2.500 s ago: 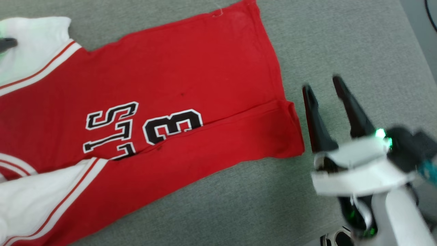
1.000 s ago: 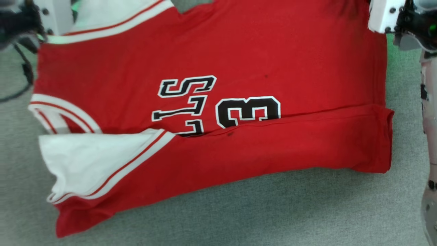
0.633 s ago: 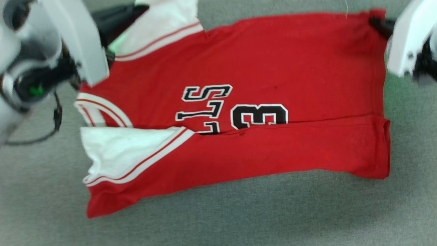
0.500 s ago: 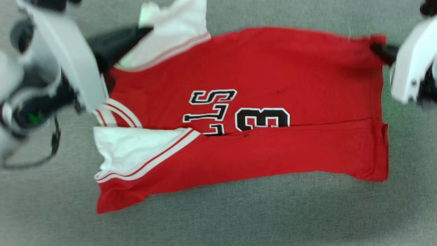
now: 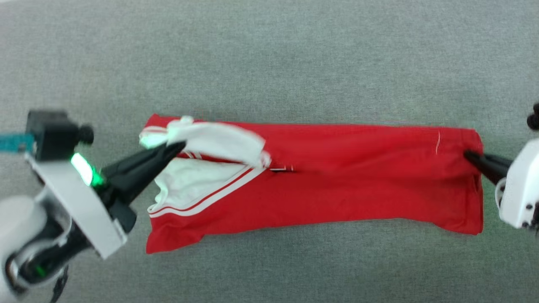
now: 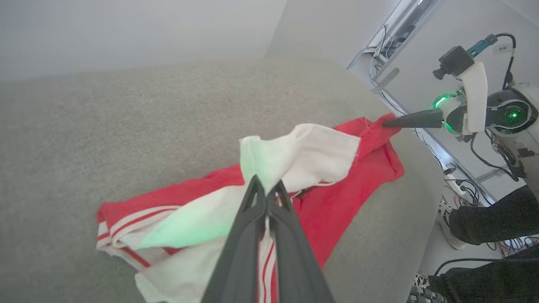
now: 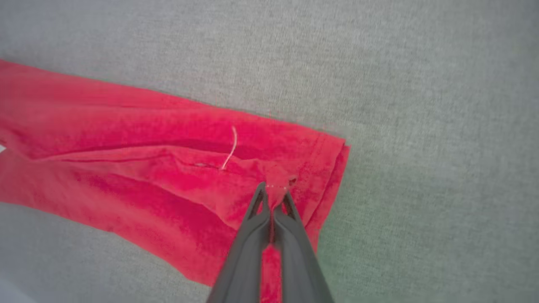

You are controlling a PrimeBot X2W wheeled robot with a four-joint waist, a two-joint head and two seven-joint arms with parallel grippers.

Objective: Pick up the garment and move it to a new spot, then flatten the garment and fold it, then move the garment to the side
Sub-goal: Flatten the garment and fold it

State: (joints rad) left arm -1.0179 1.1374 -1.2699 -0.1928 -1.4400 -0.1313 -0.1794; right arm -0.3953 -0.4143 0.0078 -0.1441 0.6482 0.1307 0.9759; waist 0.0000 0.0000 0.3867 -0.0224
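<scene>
The garment (image 5: 337,181), a red shirt with white sleeves and red-and-white trim, lies as a long folded band across the grey surface. Its far half is turned over toward me, so the print is hidden. My left gripper (image 5: 179,146) is shut on the white sleeve (image 6: 294,160) at the band's left end, holding that cloth slightly raised. My right gripper (image 5: 467,155) is shut on the red hem corner (image 7: 276,179) at the right end. In the left wrist view the right gripper (image 6: 385,123) pinches the far red corner.
A grey padded table top (image 5: 269,63) spreads on all sides of the garment. In the left wrist view its right edge drops to a floor with cables (image 6: 467,185), and a person's dark-clad legs (image 6: 492,219) stand beside it.
Both grippers have drawn the garment's far edge toward me, folding it over the front so the print is covered. The head camera has also shifted, showing more of the surface.
</scene>
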